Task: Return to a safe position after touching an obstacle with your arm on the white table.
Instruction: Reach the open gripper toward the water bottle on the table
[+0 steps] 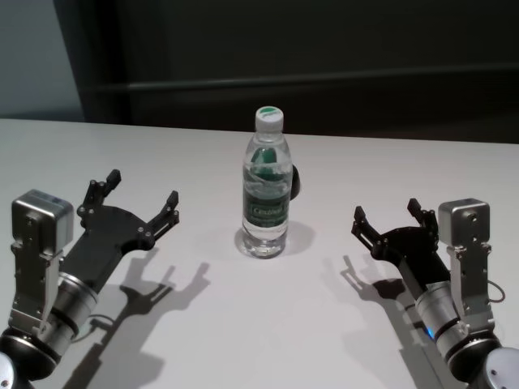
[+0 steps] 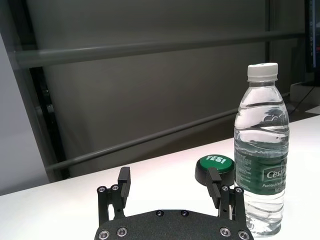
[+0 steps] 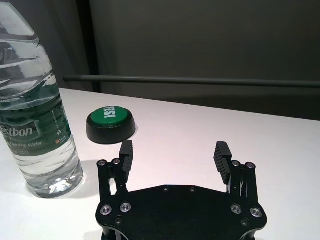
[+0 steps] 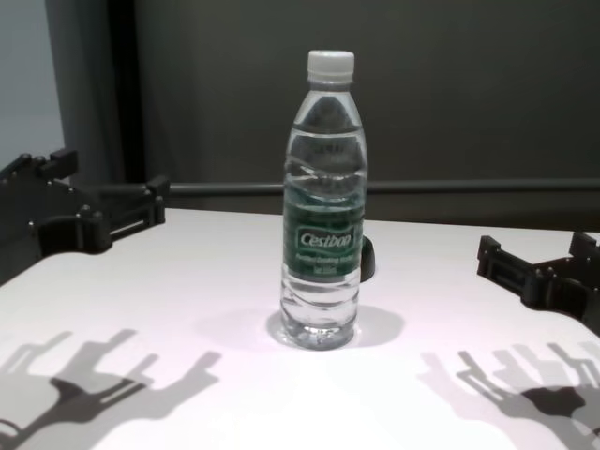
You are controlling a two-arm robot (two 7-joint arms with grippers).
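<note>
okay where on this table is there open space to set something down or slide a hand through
Bare white table spans the near strip between the open left gripper and the open right gripper, in front of the water bottle. The far corners beyond each gripper are also bare. It is crowded only at the middle, where the green button sits just behind the bottle.

White table (image 1: 162, 340), plain matte top. Water bottle (image 1: 267, 182) stands upright near the middle, white cap, green label. Round black button with green top (image 3: 110, 124) sits flat just behind the bottle, toward the far edge. Dark gripper shadows on the near surface, both sides.
</note>
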